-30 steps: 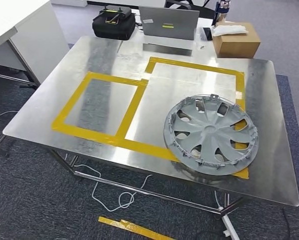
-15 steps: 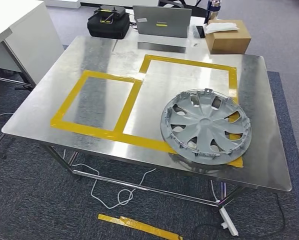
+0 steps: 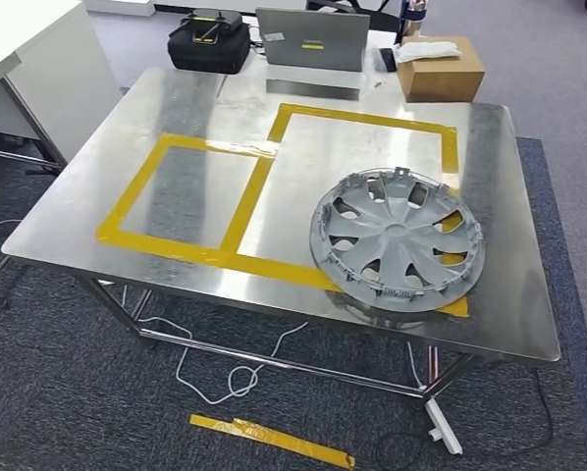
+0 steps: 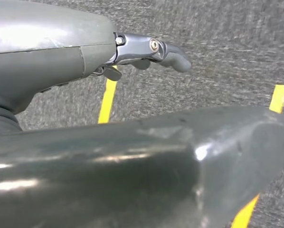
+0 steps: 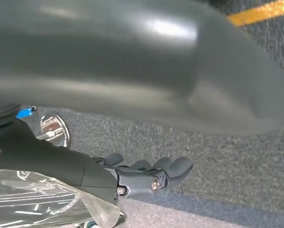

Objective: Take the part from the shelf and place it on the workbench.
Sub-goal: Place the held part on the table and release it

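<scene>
The part, a grey plastic wheel cover (image 3: 397, 242), lies flat on the steel workbench (image 3: 90, 196), over the near right corner of the larger yellow-taped rectangle (image 3: 364, 120). Nothing touches it. My left hand (image 4: 147, 50) hangs over grey carpet in the left wrist view, its fingers stretched out and holding nothing. My right hand (image 5: 147, 175) also hangs above the carpet in the right wrist view, fingers apart and only slightly bent, with nothing in them.
A smaller taped square (image 3: 242, 206) marks the bench's left half. At the far edge stand a black bag (image 3: 208, 43), a laptop (image 3: 312, 41) and a cardboard box (image 3: 439, 71). A white desk (image 3: 31, 69) is at left. Cable (image 3: 224, 378) and a tape strip (image 3: 272, 440) lie on the floor.
The whole picture has shifted: the camera has drawn back, so the bench and wheel cover sit higher, further left and a little smaller. The wheel cover has not moved on the bench.
</scene>
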